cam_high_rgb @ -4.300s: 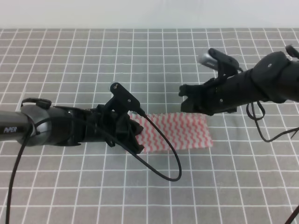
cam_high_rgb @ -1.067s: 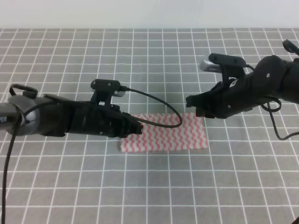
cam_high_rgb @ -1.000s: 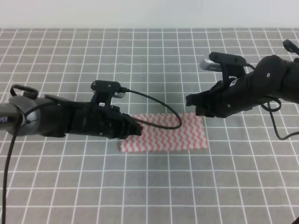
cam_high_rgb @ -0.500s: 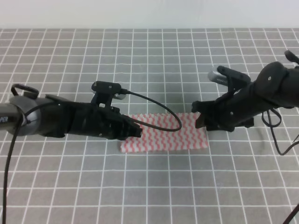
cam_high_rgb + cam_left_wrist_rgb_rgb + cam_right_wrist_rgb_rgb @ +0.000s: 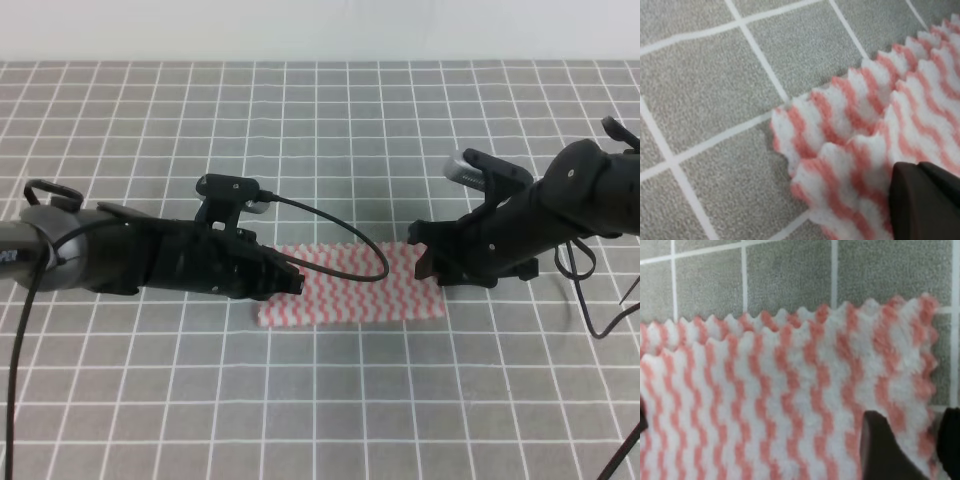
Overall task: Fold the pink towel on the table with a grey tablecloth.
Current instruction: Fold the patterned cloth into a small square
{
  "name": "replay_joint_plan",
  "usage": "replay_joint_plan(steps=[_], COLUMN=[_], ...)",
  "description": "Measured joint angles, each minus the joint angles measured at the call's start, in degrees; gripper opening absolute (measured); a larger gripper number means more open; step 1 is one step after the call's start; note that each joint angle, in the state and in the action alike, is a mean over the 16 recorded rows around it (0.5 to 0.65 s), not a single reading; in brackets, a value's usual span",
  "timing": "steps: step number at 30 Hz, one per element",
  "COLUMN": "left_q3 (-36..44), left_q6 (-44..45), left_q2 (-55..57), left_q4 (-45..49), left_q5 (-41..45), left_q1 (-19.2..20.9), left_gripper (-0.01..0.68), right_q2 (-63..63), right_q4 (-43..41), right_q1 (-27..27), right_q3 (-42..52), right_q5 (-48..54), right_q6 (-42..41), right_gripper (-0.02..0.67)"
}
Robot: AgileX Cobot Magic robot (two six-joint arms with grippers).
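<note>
The pink towel point(image 5: 352, 285) lies doubled over in the middle of the grey gridded worktop point(image 5: 320, 130), likely so each end can be taken: the left gripper point(image 5: 287, 280) and right gripper point(image 5: 424, 262) sit low at opposite ends, and whether either's fingers are parted or closed I cannot tell.

Both grippers low, right point(image 5: 428, 262) seemingly parted.

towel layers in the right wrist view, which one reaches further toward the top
The lower layer of the pink towel: its zigzag edge pokes out above the upper layer's edge, which stops short, leaving a narrow strip of the lower layer showing.
</note>
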Motion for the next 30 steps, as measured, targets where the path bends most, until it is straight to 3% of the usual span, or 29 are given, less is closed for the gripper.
replay_joint_plan(steps=[10,24,30], left_q3=[0.0,0.0,0.0], left_q6=[0.0,0.0,0.0], left_q2=[0.0,0.0,0.0], left_q4=[0.0,0.1,0.2], left_q5=[0.0,0.0,0.0], left_q1=[0.0,0.0,0.0], left_gripper=[-0.002,-0.002,-0.002], right_q2=[0.3,0.3,0.0], right_q4=[2.5,0.7,1.9], right_q1=[0.0,0.0,0.1], right_q3=[-0.1,-0.9,-3.4], right_q5=[1.8,3.1,5.0], right_q6=[-2.8,-2.7,-3.4], right_gripper=[0.176,0.028,-0.003])
